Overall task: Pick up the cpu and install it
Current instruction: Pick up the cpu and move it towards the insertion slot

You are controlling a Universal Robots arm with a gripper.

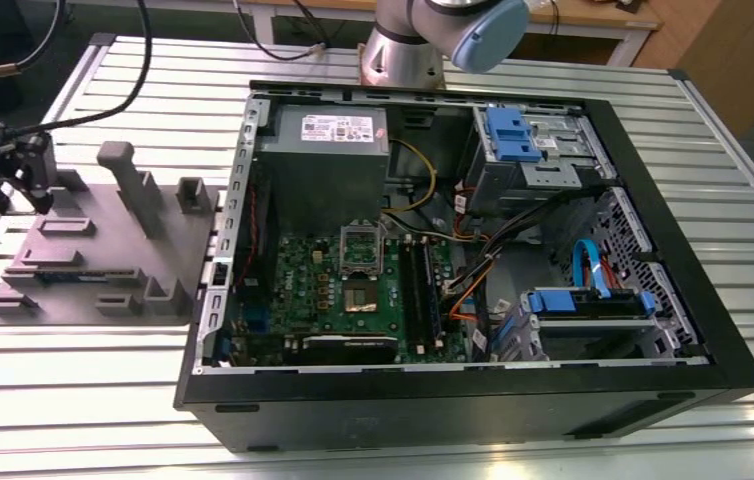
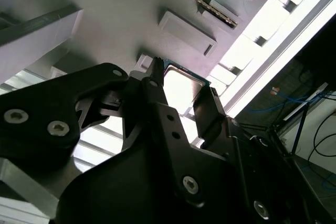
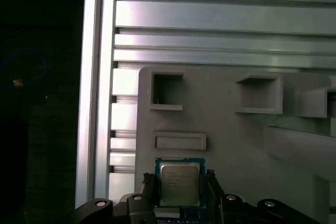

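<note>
The cpu (image 3: 179,182) is a small square chip with a silvery top and a thin blue-green rim, lying flat between my two black fingers (image 3: 149,192). My gripper (image 3: 179,191) has its jaws against the chip's two opposite sides. In the second wrist view the cpu (image 2: 181,88) shines between the same gripper (image 2: 182,83). In the exterior view my gripper (image 1: 17,200) hangs over the far left corner of the grey parts fixture (image 1: 97,250). The chip is held in the air, off the fixture.
An open black computer case (image 1: 484,385) lies at the exterior view's right of the fixture, holding the green motherboard (image 1: 337,290), black memory sticks (image 1: 417,280) and a grey box with a white label (image 1: 330,150). The arm's base (image 1: 404,50) stands behind it. The slatted table's edge (image 3: 92,103) runs close by.
</note>
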